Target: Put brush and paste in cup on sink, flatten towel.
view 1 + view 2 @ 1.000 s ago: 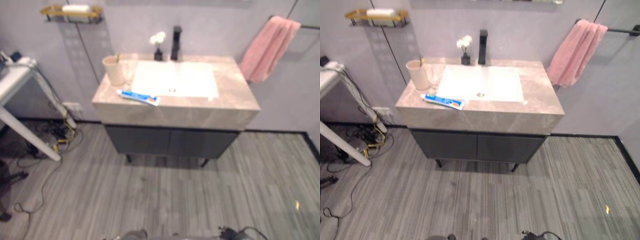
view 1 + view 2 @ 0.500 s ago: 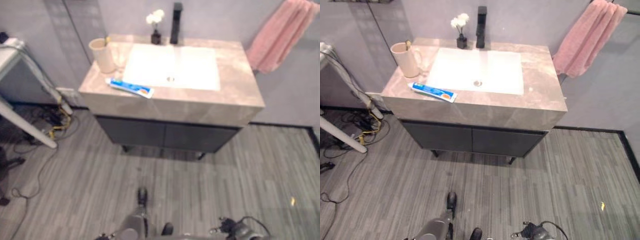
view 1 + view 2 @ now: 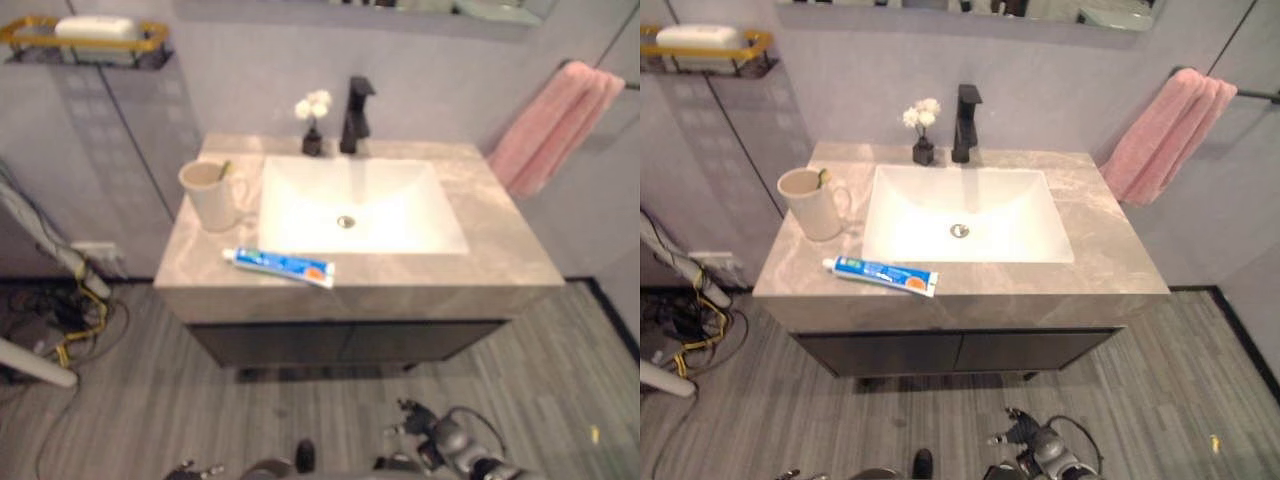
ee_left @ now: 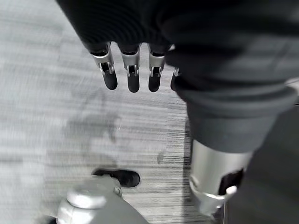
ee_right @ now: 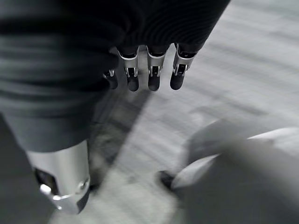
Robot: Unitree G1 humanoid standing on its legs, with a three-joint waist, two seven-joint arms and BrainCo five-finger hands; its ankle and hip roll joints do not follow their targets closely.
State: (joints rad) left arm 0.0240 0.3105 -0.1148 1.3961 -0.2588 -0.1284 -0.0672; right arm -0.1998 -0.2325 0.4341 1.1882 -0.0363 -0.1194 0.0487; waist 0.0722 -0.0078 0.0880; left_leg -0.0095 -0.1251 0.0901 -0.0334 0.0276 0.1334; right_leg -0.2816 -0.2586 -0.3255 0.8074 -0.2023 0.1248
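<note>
On counter: paste (image 3: 881, 274) | cup (image 3: 812, 203) | vase (image 3: 923, 151) beside faucet (image 3: 964, 123)

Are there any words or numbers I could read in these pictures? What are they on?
Blue and white toothpaste tube lying on the grey marble sink counter: it has print along its side, but the letters are too small and blurred to read.
Beige cup, pink towel, black tap: no words or numbers visible on them.
So nothing here can be read.
</note>
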